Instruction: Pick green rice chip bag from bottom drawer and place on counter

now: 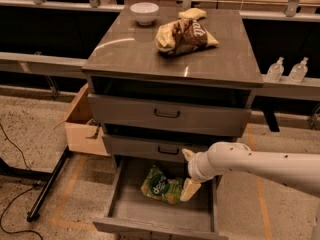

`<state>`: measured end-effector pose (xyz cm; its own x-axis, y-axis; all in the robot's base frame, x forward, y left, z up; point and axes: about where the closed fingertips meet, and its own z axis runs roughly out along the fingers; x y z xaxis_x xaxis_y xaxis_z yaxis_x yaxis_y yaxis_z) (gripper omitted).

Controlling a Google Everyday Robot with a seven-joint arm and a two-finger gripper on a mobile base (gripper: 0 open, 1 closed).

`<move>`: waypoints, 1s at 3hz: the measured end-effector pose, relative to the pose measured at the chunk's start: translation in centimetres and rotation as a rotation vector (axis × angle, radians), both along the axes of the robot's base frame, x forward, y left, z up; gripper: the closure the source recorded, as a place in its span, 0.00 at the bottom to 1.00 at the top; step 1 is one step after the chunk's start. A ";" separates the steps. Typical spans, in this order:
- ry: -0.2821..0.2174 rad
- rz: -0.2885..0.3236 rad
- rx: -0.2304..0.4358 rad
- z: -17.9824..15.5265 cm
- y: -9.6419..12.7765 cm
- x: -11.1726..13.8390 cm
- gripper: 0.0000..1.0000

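Target down low: one green rice chip bag (161, 186) lies flat on the floor of the pulled-out bottom drawer (132, 206), just left of the gripper (189, 173). Its right edge touches the lower fingertip (190, 189). The gripper's two tan fingers are spread, one up, one down, nothing pinched; the one white arm (270, 164) reaches in level from the right, wrist dipped into the drawer. Two closed drawers sit above the gripper, making three in all; higher up is the counter (125, 49), with one brown snack bag (185, 34) and one white bowl (144, 12); up right, two clear bottles (275, 70); far left, one cardboard box (80, 124).
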<state>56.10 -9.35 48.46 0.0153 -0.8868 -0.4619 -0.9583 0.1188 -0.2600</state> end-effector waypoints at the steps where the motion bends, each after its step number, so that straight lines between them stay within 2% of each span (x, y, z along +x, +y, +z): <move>1: -0.020 -0.022 0.066 -3.5 -0.2 1.2 0.00; 2: -0.016 -0.029 0.124 -7.7 -0.3 2.3 0.00; 3: 0.018 -0.051 0.139 -12.6 -0.4 3.2 0.00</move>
